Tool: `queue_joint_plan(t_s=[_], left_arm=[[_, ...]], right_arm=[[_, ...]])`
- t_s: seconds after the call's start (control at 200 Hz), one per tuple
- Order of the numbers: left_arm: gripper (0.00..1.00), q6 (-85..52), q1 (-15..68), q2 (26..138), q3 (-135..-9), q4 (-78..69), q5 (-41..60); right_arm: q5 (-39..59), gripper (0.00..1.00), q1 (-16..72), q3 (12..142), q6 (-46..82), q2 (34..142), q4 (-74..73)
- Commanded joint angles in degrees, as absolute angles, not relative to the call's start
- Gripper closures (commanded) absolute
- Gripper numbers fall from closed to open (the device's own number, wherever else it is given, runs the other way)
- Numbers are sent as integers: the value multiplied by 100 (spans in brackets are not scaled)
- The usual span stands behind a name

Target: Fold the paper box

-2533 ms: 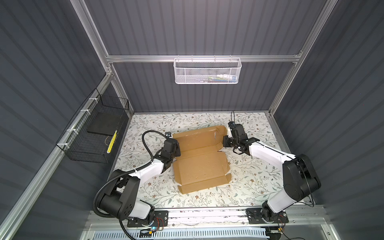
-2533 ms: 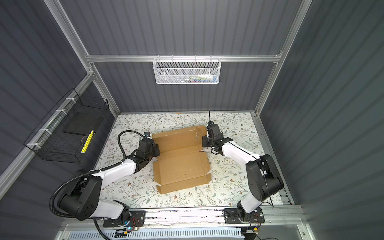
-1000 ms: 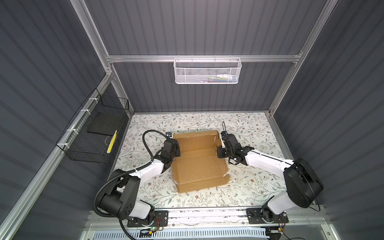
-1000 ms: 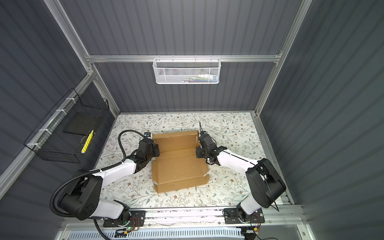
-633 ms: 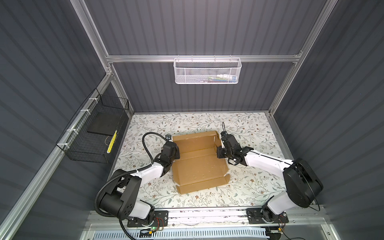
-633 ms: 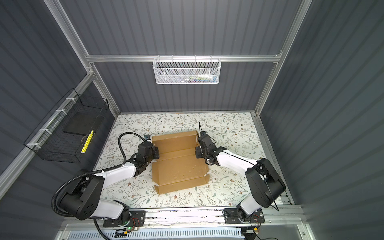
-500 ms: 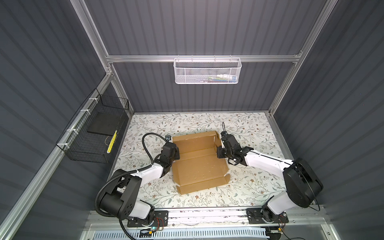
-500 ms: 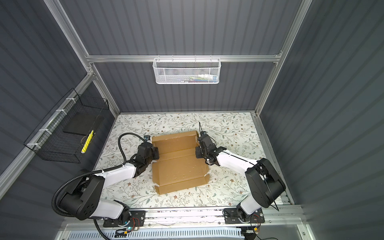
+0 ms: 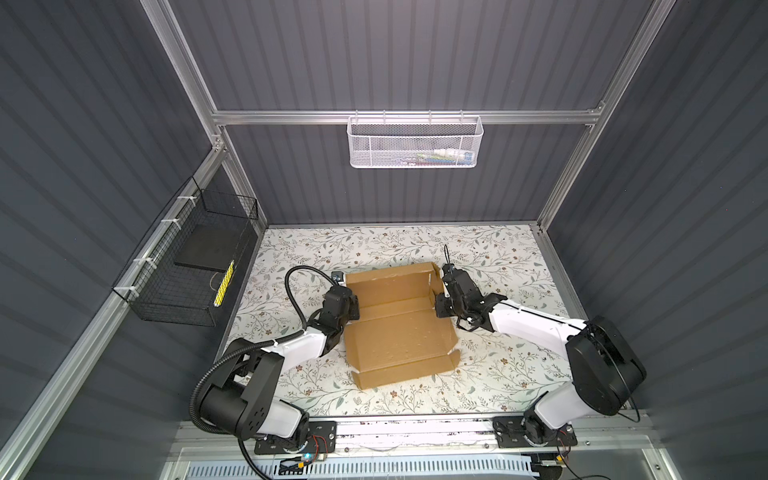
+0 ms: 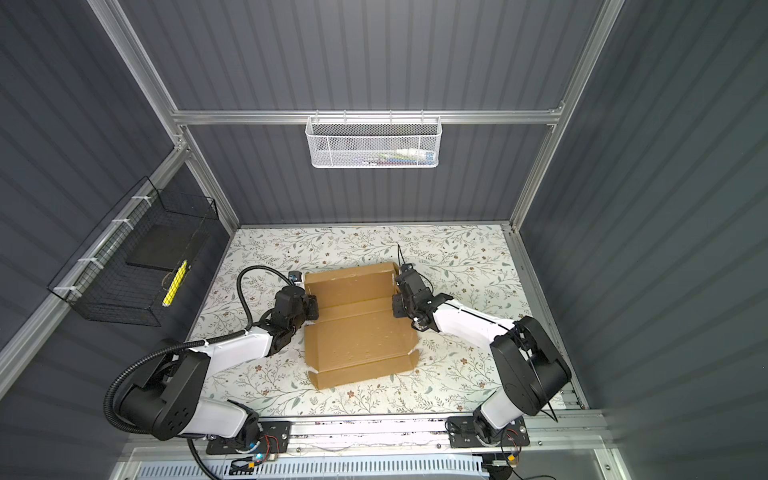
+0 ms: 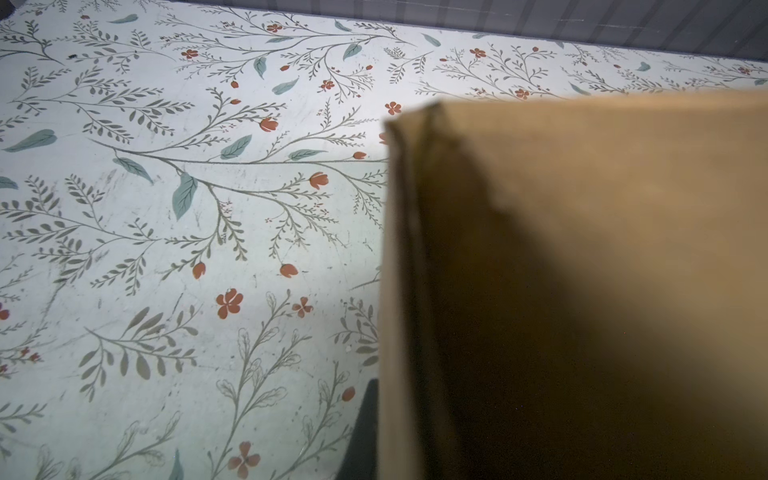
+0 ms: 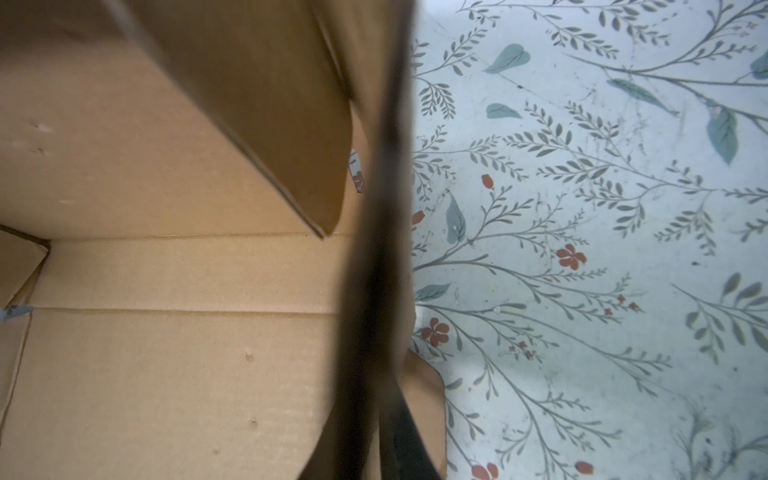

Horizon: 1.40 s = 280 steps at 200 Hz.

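Note:
The paper box (image 9: 399, 328) (image 10: 357, 328) is a brown cardboard mailer lying open mid-table, with its far panel raised and both side walls standing. My left gripper (image 9: 352, 309) (image 10: 312, 309) sits at its left wall. In the left wrist view that wall (image 11: 540, 270) fills the right half of the frame, and one dark finger (image 11: 363, 432) shows pressed against its outer face, so the gripper is shut on it. My right gripper (image 9: 439, 300) (image 10: 395, 300) is at the right wall. In the right wrist view the wall (image 12: 374, 291) runs edge-on between the fingers (image 12: 409, 440), which stand close on either side.
A black wire basket (image 9: 187, 270) holding a black slab (image 9: 205, 245) hangs on the left wall. A white mesh basket (image 9: 415, 141) hangs on the back wall. The floral tabletop (image 9: 498, 257) surrounds the box.
My right gripper has swung the right side flap up and inward, so it now stands as a wall. The left arm dropped slightly. Almost nothing moved in the last half second.

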State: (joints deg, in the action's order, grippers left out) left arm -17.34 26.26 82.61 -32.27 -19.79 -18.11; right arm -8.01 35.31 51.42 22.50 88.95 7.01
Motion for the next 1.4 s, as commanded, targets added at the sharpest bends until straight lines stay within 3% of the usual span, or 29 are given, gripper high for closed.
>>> queue_joint_plan(t_s=[0.0,0.33,0.72,1.146,1.396], left_arm=[[100,-1609,2619,8130,-3146,-2109,-1705],[100,-1599,2617,8122,-3155,-2094,-1723],[100,-1600,2617,8163,-3190,-2083,-1714],[100,-1583,2619,8153,-3243,-2008,-1707],[100,-1564,2619,8096,-3272,-1934,-1712]], right_arm=[[-898,84,3551,5142,2193,8798,900],[-929,75,3557,5204,2084,8603,1002],[-864,58,3552,5111,1965,8113,1148],[-727,54,3153,4694,1644,6753,1368],[-406,54,2667,4636,1504,6976,1277]])
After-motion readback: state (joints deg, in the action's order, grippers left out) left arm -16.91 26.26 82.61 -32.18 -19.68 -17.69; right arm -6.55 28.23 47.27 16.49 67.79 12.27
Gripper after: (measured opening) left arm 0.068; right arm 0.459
